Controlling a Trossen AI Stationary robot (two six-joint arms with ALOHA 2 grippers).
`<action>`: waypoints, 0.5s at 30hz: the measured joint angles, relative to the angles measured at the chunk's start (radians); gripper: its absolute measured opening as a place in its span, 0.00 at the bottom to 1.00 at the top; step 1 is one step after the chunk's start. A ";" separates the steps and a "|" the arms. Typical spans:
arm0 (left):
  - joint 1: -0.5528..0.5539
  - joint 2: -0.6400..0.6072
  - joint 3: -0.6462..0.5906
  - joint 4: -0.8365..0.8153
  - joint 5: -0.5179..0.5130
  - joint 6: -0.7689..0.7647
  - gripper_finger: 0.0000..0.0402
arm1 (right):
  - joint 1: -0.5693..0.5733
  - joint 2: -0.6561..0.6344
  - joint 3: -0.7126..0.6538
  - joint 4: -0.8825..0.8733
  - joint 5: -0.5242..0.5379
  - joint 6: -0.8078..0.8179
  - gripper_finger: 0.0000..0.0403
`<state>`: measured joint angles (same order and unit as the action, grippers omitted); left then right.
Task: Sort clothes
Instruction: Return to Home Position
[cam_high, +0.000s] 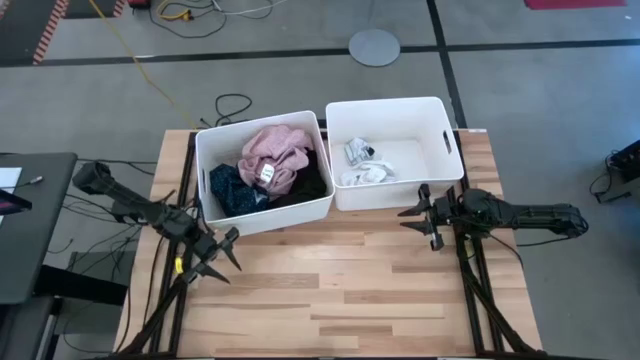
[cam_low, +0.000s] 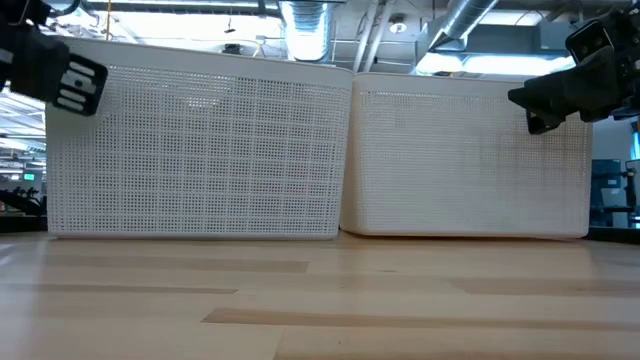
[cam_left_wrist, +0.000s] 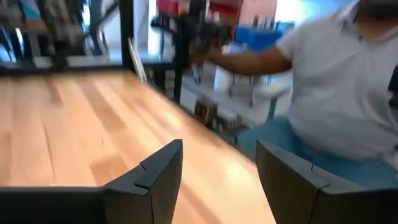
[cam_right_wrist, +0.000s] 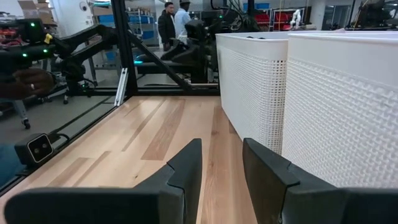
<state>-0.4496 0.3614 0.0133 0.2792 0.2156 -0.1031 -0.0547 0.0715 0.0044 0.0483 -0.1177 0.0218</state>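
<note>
In the high view, a pink garment (cam_high: 277, 152), a dark navy patterned one (cam_high: 232, 190) and a black one (cam_high: 310, 183) lie in the left white bin (cam_high: 262, 170). White and grey socks (cam_high: 362, 165) lie in the right white bin (cam_high: 392, 150). No blue plaid garment shows. My left gripper (cam_high: 222, 258) is open and empty over the table's left part, just near of the left bin. My right gripper (cam_high: 425, 218) is open and empty beside the right bin's near right corner.
The two bins stand side by side at the table's far edge; in the low view their mesh walls (cam_low: 200, 150) hide what is inside. Bare wooden tabletop (cam_high: 330, 290) lies in front of them. A seated person (cam_left_wrist: 336, 93) shows beyond the table in the left wrist view.
</note>
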 joint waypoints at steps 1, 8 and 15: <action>0.011 -0.022 0.000 -0.006 0.004 0.006 0.49 | 0.000 0.000 0.000 0.000 0.000 0.000 0.33; 0.085 -0.151 -0.002 -0.159 0.016 0.008 0.49 | 0.000 0.000 0.000 -0.006 0.002 0.004 0.33; 0.089 -0.180 -0.002 -0.213 0.020 0.003 0.49 | 0.000 0.000 0.000 -0.016 0.024 0.009 0.33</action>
<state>-0.3607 0.1813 0.0109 0.0666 0.2359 -0.0997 -0.0547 0.0715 0.0044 0.0326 -0.0932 0.0307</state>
